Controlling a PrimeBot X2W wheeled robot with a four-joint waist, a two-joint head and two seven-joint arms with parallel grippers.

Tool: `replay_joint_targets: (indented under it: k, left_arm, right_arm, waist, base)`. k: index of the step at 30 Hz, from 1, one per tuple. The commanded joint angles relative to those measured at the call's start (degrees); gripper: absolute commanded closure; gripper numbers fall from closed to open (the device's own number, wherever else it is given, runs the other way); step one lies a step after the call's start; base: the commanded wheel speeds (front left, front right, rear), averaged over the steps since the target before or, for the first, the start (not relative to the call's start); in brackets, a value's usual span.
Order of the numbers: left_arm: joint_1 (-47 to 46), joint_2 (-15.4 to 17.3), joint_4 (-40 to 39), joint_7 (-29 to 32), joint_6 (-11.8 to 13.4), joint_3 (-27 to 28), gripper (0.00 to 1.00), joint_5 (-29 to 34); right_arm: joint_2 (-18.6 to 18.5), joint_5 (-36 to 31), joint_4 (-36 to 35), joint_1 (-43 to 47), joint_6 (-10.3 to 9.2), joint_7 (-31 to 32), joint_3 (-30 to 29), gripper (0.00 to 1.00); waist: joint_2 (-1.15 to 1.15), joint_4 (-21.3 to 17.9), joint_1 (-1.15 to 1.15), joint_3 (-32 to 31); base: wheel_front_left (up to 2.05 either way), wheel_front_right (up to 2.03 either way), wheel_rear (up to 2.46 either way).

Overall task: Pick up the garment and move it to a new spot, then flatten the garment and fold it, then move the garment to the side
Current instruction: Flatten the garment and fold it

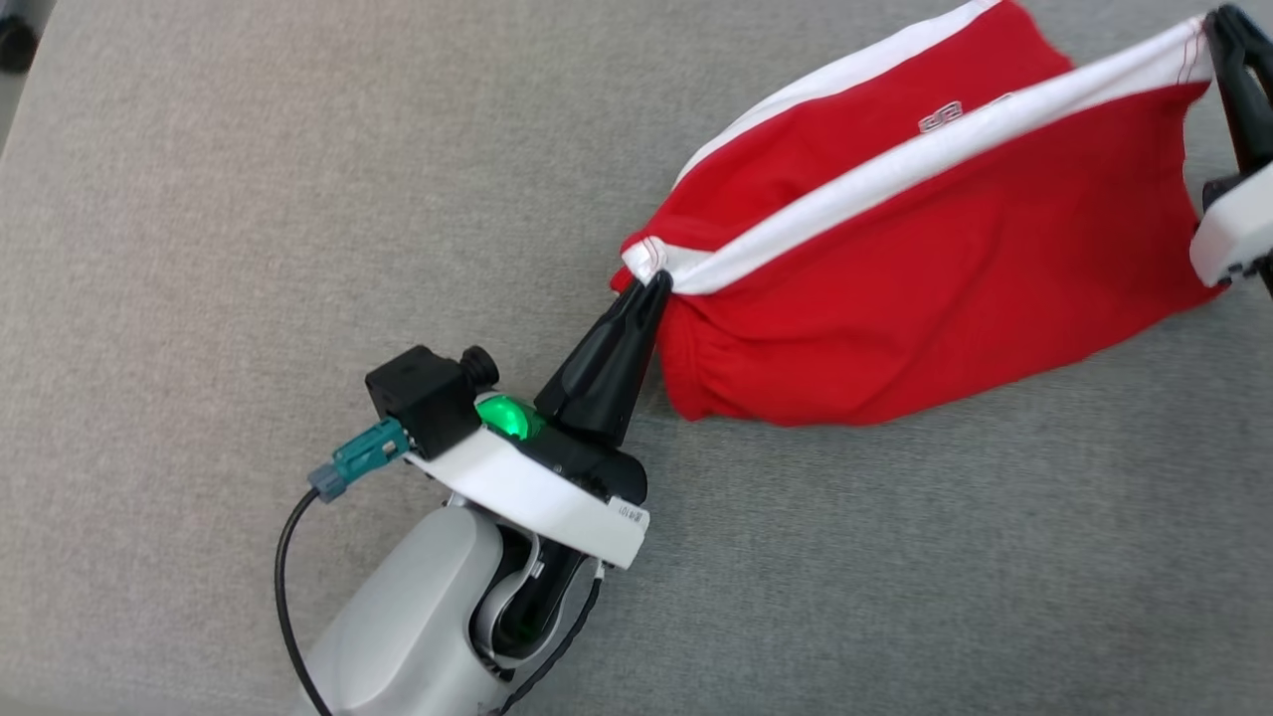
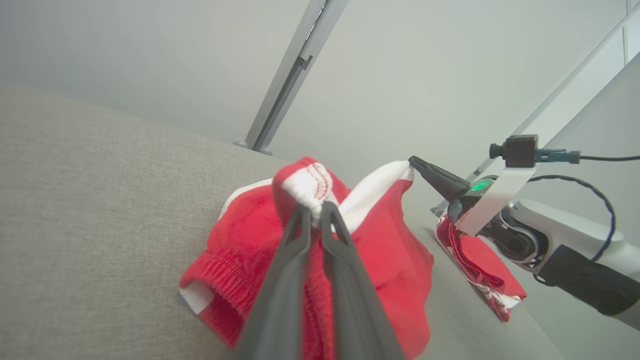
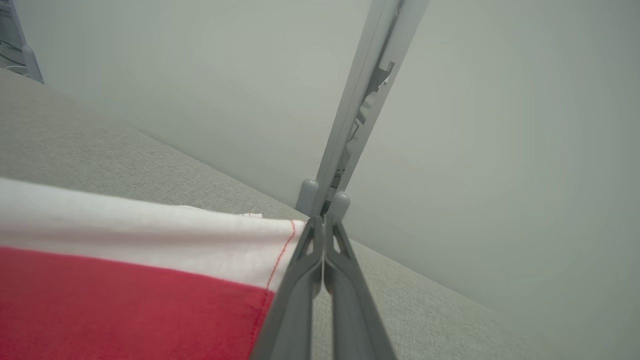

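The garment (image 1: 895, 268) is red with white stripes and an elastic waistband. It is stretched between my two grippers, and its lower part rests on the grey cloth-covered table (image 1: 298, 199). My left gripper (image 1: 651, 283) is shut on the garment's near-left white-striped corner. At the top right edge, my right gripper (image 1: 1218, 25) is shut on the far end of the same white stripe. In the left wrist view my left gripper (image 2: 314, 210) pinches a bunched corner of the garment (image 2: 390, 250), and the right gripper (image 2: 412, 161) holds the other end. The right wrist view has my right gripper (image 3: 322, 220) closed on the stripe's hem (image 3: 280, 240).
A grey metal post (image 2: 290, 85) stands against the pale wall behind the table's far edge. A second bit of red and white cloth (image 2: 480, 270) lies on the table under the right arm. A dark object (image 1: 15, 40) sits off the table's top left corner.
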Motion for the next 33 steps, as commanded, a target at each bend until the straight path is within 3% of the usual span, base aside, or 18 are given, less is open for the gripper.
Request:
replay_joint_targets:
  k: [1,15,21,22,23,24,25,26,27,28,33]
  left_arm:
    - [-1.2,-0.1,0.4,-0.2,0.0,0.4,1.0,-0.1]
    - [-7.6,-1.8,4.7,-0.2,0.0,0.5,1.0,-3.2]
    - [-10.3,-1.9,7.8,-0.2,1.6,-1.8,1.0,-5.4]
    - [-10.9,-1.9,8.2,-0.2,1.9,-2.3,0.8,-5.9]
    - [-11.3,-1.9,8.9,-0.2,2.1,-3.1,0.68,-6.3]
    - [-11.9,-1.9,9.3,-0.2,2.3,-3.3,0.45,-6.4]
    - [-12.4,-1.9,10.0,-0.2,2.8,-3.5,0.1,-6.3]
    - [-12.8,-1.9,10.5,-0.2,3.1,-3.6,0.0,-6.3]
    - [-13.2,-1.9,10.7,-0.2,3.4,-3.4,0.0,-6.3]
    - [-13.3,-1.9,10.9,-0.2,3.7,-3.0,0.0,-6.0]
    - [-11.1,-1.9,11.9,-0.2,5.7,-0.9,0.0,-3.6]
  right_arm:
    - [-0.1,0.6,1.3,-1.8,-0.03,-0.2,1.1,1.0]
    - [0.6,2.7,14.1,-18.2,-0.03,-0.4,12.9,1.0]
    - [1.5,4.3,17.5,-20.8,-0.03,-0.4,15.6,1.0]
    - [1.8,4.7,17.8,-20.8,-0.03,-0.4,16.0,1.0]
    - [2.0,5.0,18.0,-20.9,-0.03,-0.4,16.3,1.0]
    - [2.1,5.2,17.9,-21.0,-0.03,-0.4,16.3,1.0]
    - [2.1,5.5,17.8,-21.0,-0.03,-0.4,16.5,0.89]
    - [2.1,5.7,17.4,-21.0,-0.03,-0.4,16.2,0.57]
    - [2.1,5.6,16.9,-21.0,-0.03,-0.4,15.8,0.4]
    - [2.1,5.5,16.3,-20.7,-0.03,-0.4,15.4,0.0]
    - [2.5,3.6,11.2,-16.8,-0.03,-0.4,10.8,0.0]
  waist:
    - [0.0,1.8,0.0,1.8]
    - [0.0,6.0,0.0,7.1]
    - [0.0,6.6,0.0,7.8]
    - [0.0,6.7,0.0,7.9]
    - [0.0,6.7,0.0,7.9]
    - [0.0,6.7,0.0,7.8]
    - [0.0,6.5,0.0,7.8]
    - [0.0,6.3,0.0,7.7]
    - [0.0,6.1,0.0,7.6]
    - [0.0,5.9,0.0,7.4]
    - [0.0,4.1,0.0,5.2]
  base:
    - [0.0,0.0,0.0]
    - [0.0,0.0,0.0]
    - [0.0,0.0,0.0]
    - [0.0,0.0,0.0]
    - [0.0,0.0,0.0]
    - [0.0,0.0,0.0]
    - [0.0,0.0,0.0]
    - [0.0,0.0,0.0]
    - [0.0,0.0,0.0]
    - [0.0,0.0,0.0]
    - [0.0,0.0,0.0]
